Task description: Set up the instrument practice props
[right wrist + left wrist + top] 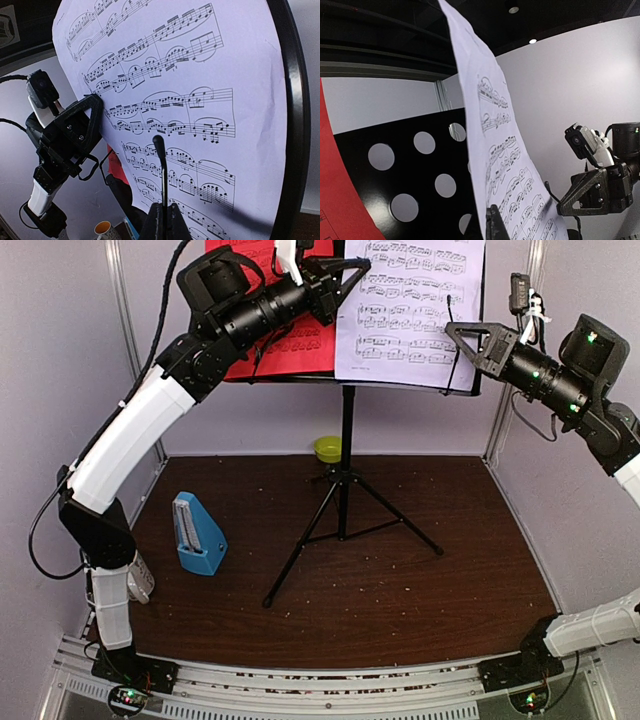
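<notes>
White sheet (415, 300): on the music stand (347, 440), filling the desk's 3 o'clock half; red sheet (300, 340) at 9 o'clock.
Left gripper (94, 104): closed, pinching the white sheet's 9 o'clock edge.
Right gripper (452, 332): closed, apparently on the retainer wire (163, 170).
Technique: seat the sheet flat under the wire without tugging.

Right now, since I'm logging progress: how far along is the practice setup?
Done: music stand upright, red sheet on its desk, metronome standing beside it. In hand: white sheet, left jaws shut on its edge, right jaws shut on the page-holder wire. Left: securing that sheet, then letting go.
</notes>
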You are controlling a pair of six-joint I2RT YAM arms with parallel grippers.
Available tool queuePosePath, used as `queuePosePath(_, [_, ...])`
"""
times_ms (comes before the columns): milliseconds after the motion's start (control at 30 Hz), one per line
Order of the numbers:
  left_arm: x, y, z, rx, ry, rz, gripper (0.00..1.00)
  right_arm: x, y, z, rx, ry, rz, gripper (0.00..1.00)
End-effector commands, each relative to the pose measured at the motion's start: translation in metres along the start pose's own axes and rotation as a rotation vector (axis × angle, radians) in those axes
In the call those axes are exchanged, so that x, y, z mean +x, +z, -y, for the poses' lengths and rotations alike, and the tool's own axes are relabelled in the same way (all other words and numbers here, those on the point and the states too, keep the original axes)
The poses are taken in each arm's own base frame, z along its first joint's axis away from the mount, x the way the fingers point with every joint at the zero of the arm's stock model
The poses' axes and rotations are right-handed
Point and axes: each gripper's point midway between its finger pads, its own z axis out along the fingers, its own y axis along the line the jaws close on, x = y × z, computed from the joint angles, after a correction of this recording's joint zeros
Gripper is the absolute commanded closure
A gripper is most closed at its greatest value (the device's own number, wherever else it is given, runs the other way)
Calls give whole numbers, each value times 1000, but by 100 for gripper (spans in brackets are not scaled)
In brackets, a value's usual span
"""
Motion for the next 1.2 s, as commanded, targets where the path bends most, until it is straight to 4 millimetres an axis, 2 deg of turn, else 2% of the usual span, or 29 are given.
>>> queuePosePath(0, [-13,1,-2,-6,18,64,100,-10,-9,-12,-50,-19,30,100])
queuePosePath(367, [0,4,2,20,-8,39,100,-9,-8,-13,-60,-8,33,100])
queuePosePath(700, [-25,-8,-3,-33,57,47,63,-12,-10,-14,-59,-10,39,100])
queuePosePath(800, [-31,-14,-7,-63,64,41,57,-12,-10,-14,-58,-8,39,100])
queuePosePath(1033, [-38,-27,-12,-137,119,-9,23,-13,-11,-15,-61,-7,43,100])
queuePosePath(1167, [-46,-34,-16,-173,145,-18,12,-13,-12,-15,-59,-5,44,100])
